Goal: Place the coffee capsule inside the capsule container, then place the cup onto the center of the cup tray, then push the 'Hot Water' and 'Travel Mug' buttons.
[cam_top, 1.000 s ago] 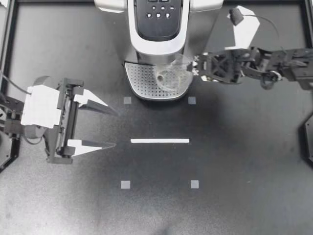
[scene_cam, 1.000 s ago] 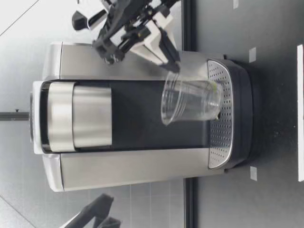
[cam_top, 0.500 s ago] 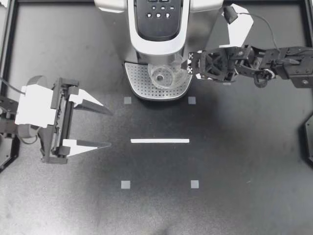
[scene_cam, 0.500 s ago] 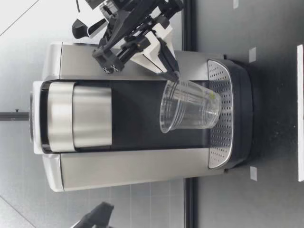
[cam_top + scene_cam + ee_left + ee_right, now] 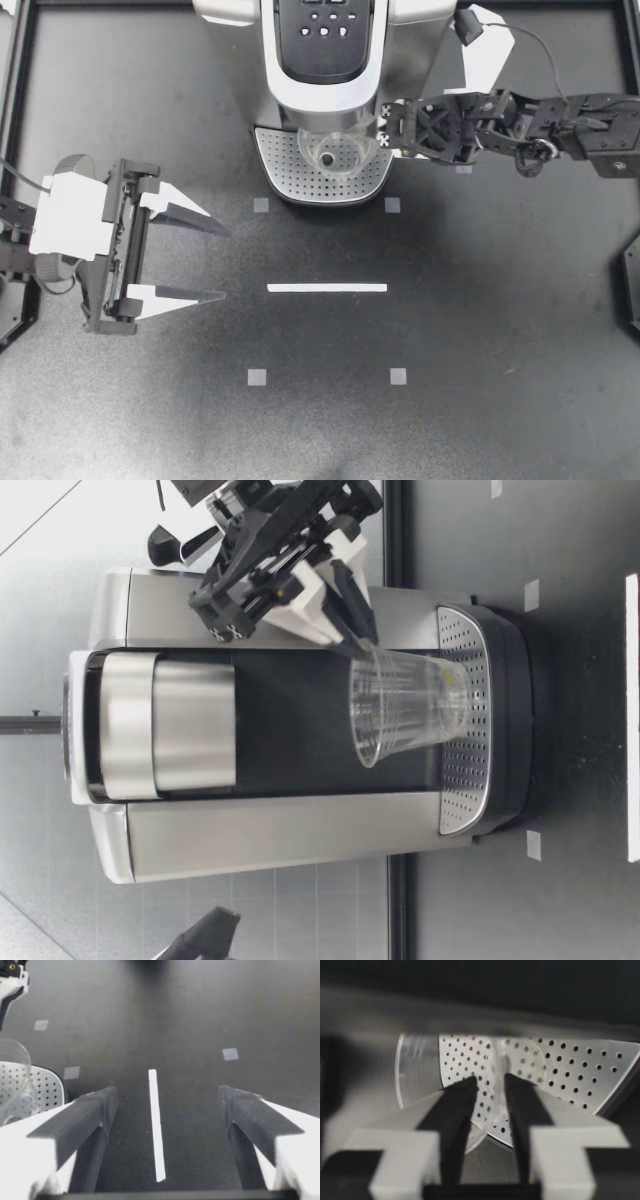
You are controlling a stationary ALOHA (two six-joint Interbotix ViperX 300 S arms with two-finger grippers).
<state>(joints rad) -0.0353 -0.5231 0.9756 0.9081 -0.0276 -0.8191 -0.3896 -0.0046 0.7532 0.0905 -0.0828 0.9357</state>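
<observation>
A clear plastic cup (image 5: 338, 150) stands upright on the perforated cup tray (image 5: 285, 172) of the coffee machine (image 5: 320, 70), under its spout. My right gripper (image 5: 381, 125) reaches in from the right at the cup's rim. In the right wrist view its fingers (image 5: 462, 1102) stand slightly apart on either side of the cup's wall (image 5: 415, 1075), so the gripper (image 5: 491, 1092) is open. The low view shows the cup (image 5: 410, 708) resting on the tray, with my right gripper (image 5: 355, 630) at its rim. My left gripper (image 5: 212, 262) hovers wide open and empty at the table's left. No capsule is visible.
The machine's buttons (image 5: 325, 25) sit on its top panel at the back. A white tape line (image 5: 327, 288) and small square marks (image 5: 257, 377) lie on the dark table. The left wrist view shows the tape line (image 5: 156, 1125) ahead and the cup (image 5: 12, 1077) off to one side.
The cup went from tilted in my right gripper's hold to upright on the tray, shifting toward the tray's centre. The right fingers have parted. The left arm drew back slightly.
</observation>
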